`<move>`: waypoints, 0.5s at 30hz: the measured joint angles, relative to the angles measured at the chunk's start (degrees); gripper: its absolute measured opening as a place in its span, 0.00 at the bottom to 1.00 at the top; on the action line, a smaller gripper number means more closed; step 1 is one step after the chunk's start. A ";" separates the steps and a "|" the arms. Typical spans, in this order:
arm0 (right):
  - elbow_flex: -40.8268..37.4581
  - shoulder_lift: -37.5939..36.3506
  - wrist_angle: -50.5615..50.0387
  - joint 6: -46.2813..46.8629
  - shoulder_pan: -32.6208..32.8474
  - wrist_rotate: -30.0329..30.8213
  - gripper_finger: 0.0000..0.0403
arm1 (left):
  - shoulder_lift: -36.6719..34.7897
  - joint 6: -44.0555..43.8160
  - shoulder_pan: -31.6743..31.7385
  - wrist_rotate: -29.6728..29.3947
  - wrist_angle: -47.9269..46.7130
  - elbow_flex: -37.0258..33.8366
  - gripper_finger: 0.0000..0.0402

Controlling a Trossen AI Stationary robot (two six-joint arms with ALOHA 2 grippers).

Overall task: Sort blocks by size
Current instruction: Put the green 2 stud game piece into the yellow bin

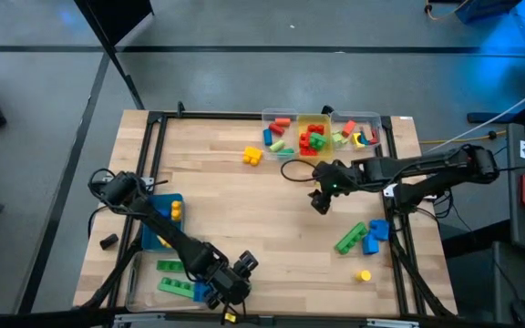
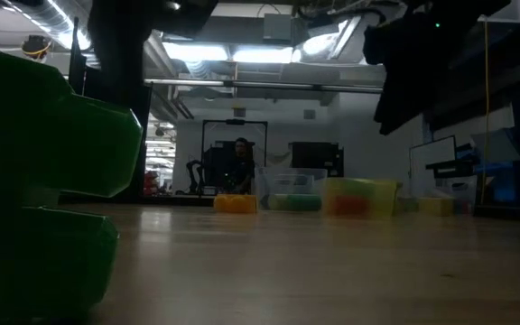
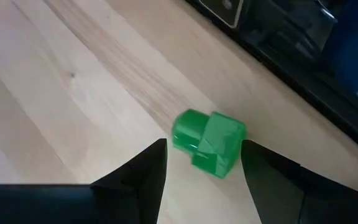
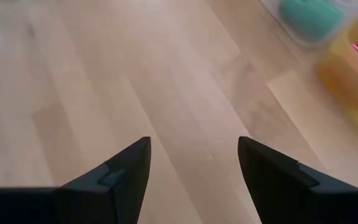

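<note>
L gripper [image 3: 202, 165]: lowered at table's near edge, jaws spread, nothing held; small green block [image 3: 207, 141] seen just ahead between the tips.
R gripper [image 4: 194, 163]: extended over bare mid-table wood, jaws spread, empty.

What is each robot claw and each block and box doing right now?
left gripper: open, over a small green block lying loose on the table.
right gripper: open, empty, above bare wood.
yellow bin: holds red and green blocks.
yellow block: loose on the table.
long green block: lying flat, unsorted.
</note>
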 joint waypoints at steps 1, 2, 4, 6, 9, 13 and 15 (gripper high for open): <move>0.00 0.00 0.74 -0.01 0.41 0.02 0.60 | 0.00 0.06 0.14 0.00 0.17 0.00 0.47; 0.00 0.00 1.30 0.00 0.78 0.00 0.60 | 0.00 0.17 0.33 0.00 0.11 0.00 0.47; 0.00 0.00 2.85 0.00 1.52 0.00 0.60 | 0.00 0.16 0.66 0.00 0.05 0.00 0.47; 0.00 0.00 3.90 -0.01 2.15 0.02 0.60 | 0.43 0.01 1.01 0.01 0.19 0.00 0.46; 0.00 0.00 5.59 -0.02 3.05 -0.05 0.60 | 1.52 -0.05 1.10 1.11 0.23 0.02 0.43; 0.00 0.00 6.21 -0.03 4.10 -0.07 0.60 | 2.12 1.80 0.97 1.90 0.81 0.13 0.38; 0.00 0.00 6.14 -0.02 4.08 -0.10 0.60 | 2.12 2.04 0.95 1.82 0.78 0.13 0.34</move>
